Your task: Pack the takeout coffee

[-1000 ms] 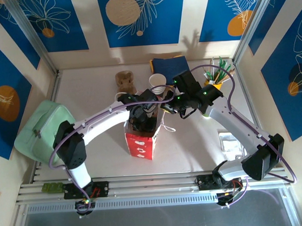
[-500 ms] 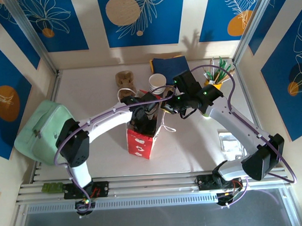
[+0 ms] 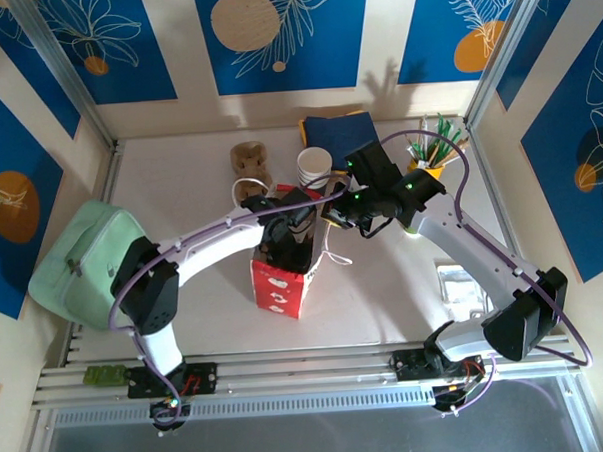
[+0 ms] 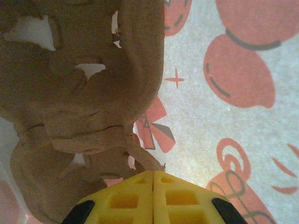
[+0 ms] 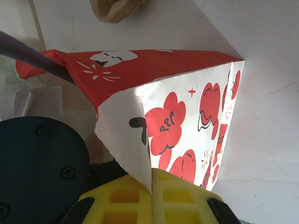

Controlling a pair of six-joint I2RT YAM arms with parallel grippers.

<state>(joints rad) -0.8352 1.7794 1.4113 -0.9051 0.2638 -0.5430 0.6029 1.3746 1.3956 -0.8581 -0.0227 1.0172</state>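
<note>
Much is covered from above. Both arms meet over the bag [image 3: 281, 285], and the left arm's wrist blocks its open mouth, so its contents cannot be read from that view. The coffee [image 3: 411, 231] is mostly hidden too: a lime-green sliver peeks from under the right forearm, on the table [image 3: 179, 181] to the right of the bag and apart from it, its lid covered by the arm. The left wrist view looks inside the bag, where a brown pulp tray [image 4: 70, 93] lies against the white, red-printed paper, its upper end cut off by the frame. The left gripper [image 4: 153, 179] has its yellow fingers pressed together with the seam closed. A ragged tip of the tray reaches them, but whether it is pinched I cannot tell. The right gripper [image 5: 152, 183] is clamped on the bag's upper edge, the paper fold running down into the seam between its fingers. Beside it in that view sits a round black disc [image 5: 37, 163] with small dimples, cut off at the corner; lid or arm part, I cannot tell. Behind the arms stands a stack of white-rimmed cups [image 3: 314, 165], partly overlapped by the right arm.
</note>
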